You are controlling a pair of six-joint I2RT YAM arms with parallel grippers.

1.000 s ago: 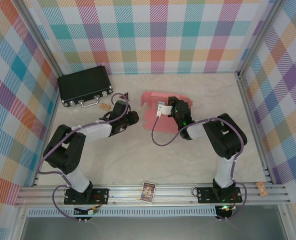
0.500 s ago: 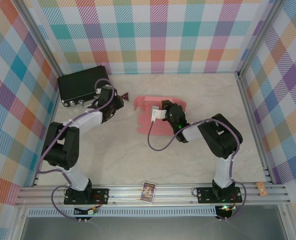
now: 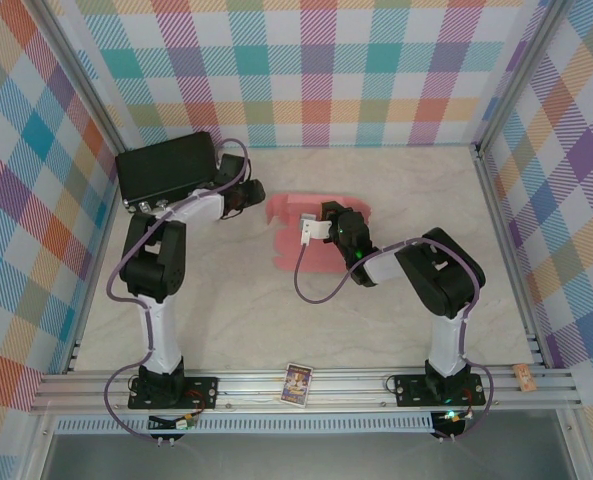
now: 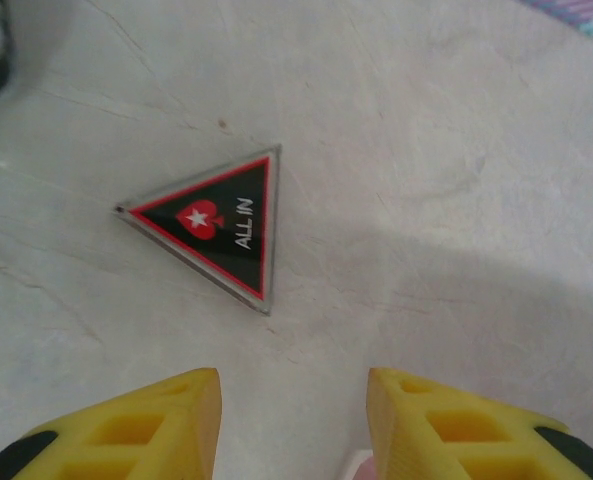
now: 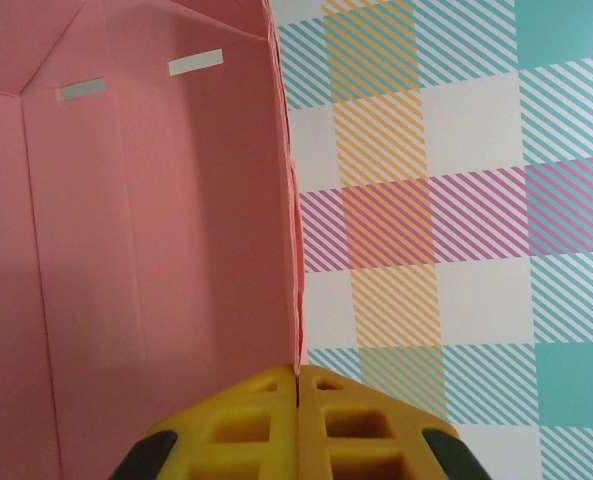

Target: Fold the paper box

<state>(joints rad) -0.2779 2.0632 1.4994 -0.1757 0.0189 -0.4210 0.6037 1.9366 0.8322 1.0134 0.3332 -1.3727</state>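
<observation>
My right gripper (image 5: 298,380) pinches the salmon-pink cardboard paper box (image 5: 146,230) at bottom centre. My left gripper (image 4: 291,405) gapes empty above a black triangular token (image 4: 221,228).

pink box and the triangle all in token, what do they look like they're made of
The paper box looks like thin matte salmon-pink card: sharp fold creases, die-cut slots, and an edge thin enough to sit pinched in the right hand. The triangular token looks like glossy hard plastic, perhaps acrylic: a clear bevelled rim around a black and red printed face.
</observation>
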